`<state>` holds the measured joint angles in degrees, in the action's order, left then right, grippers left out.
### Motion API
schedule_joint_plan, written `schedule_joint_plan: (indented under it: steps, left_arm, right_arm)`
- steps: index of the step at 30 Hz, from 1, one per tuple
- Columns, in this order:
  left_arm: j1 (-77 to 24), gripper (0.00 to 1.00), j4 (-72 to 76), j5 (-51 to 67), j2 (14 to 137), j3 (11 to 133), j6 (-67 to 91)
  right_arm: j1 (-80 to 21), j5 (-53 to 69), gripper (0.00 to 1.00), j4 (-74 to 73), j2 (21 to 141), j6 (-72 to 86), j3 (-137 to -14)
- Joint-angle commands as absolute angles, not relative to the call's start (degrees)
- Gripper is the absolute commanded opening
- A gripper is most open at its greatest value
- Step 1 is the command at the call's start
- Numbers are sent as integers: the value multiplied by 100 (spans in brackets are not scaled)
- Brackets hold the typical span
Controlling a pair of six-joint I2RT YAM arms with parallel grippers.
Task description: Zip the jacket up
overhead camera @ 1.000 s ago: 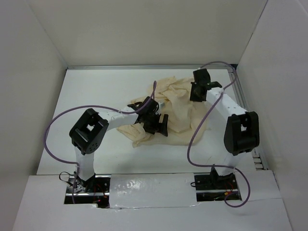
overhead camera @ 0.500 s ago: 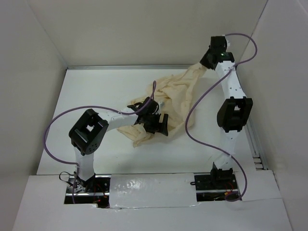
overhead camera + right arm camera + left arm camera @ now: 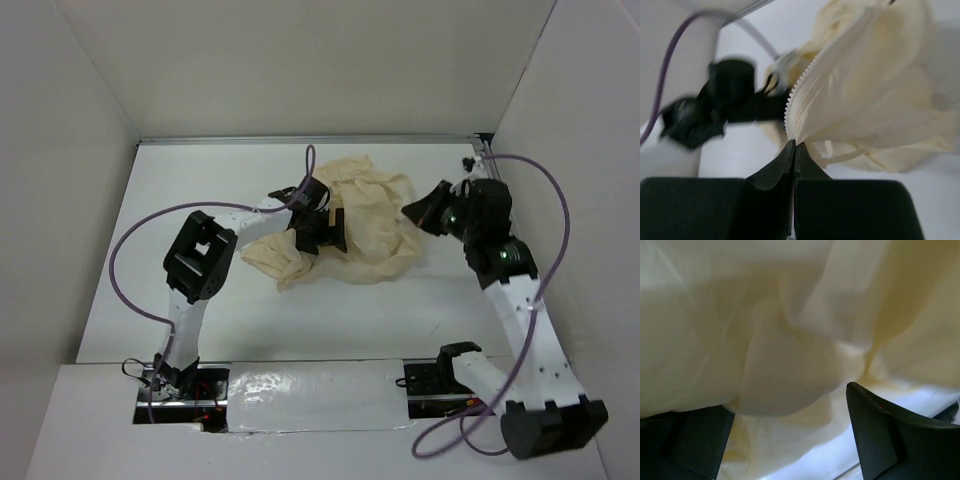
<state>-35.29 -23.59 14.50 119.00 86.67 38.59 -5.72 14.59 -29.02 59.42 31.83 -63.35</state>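
Observation:
The cream jacket [image 3: 365, 222] lies crumpled in the middle of the white table. My left gripper [image 3: 320, 231] rests on its left part. In the left wrist view its jaws stand wide apart [image 3: 785, 407], with a loose bulge of jacket cloth [image 3: 785, 360] between and above them. My right gripper [image 3: 422, 209] is at the jacket's right edge. In the right wrist view it [image 3: 795, 145] is shut on the jacket's edge, right at a row of pale zipper teeth [image 3: 799, 89]. The dark zipper pull is not visible.
White walls enclose the table on the left, back and right [image 3: 560, 120]. The left arm's purple cable [image 3: 135, 240] loops over the left of the table. The right arm's cable [image 3: 555, 200] arcs near the right wall.
My right arm, which had lifted the jacket's edge high toward the back right corner, has moved higher and nearer, still holding it. The jacket has bunched together. The left gripper shifted slightly toward the back.

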Motion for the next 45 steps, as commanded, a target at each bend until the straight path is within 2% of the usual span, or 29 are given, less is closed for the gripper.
schedule_joint_plan:
  steps: [1, 4, 8, 12, 17, 23, 28, 32, 37, 45]
  left_arm:
    - [-3489, 99, -2934, 1134, 12277, 9368, 4139]
    - [-3463, 99, -3453, 1108, 12647, 9983, 4254]
    - [-3445, 99, -3586, 1134, 12586, 10064, 4412]
    - [-3445, 99, -3533, 1152, 12157, 9704, 4465]
    - [-3541, 99, -3630, 1397, 11297, 9493, 4105]
    - [-4051, 99, -3655, 888, 9661, 8693, 3806]
    - [-3991, 99, -4130, 37, 8344, 7341, 4523]
    - [-3788, 99, -4412, -543, 7814, 6453, 4843]
    - [-3727, 99, -4333, -1239, 8128, 5950, 4764]
    - [-3349, 99, -3490, -1248, 9577, 6740, 4193]
  right_arm:
    - [-1071, 2512, 0, -2786, 5249, 3594, -5214]
    - [-1607, 2409, 0, -3084, 4835, 3858, -4310]
    - [-2231, 2224, 0, -2630, 5184, 4262, -3482]
    - [-2767, 1655, 0, -2207, 6281, 4369, -3383]
    - [-2979, 1495, 0, -2092, 7057, 4061, -3559]
    - [-2971, 862, 0, -2180, 7673, 3999, -3630]
    - [-2918, 809, 0, -2171, 7594, 3807, -3735]
    - [-2865, 1036, 0, -2224, 7594, 3613, -3788]
    - [-2804, 1134, 0, -2232, 7673, 3507, -3814]
    - [-2444, 1238, 0, -2022, 8006, 3410, -3971]
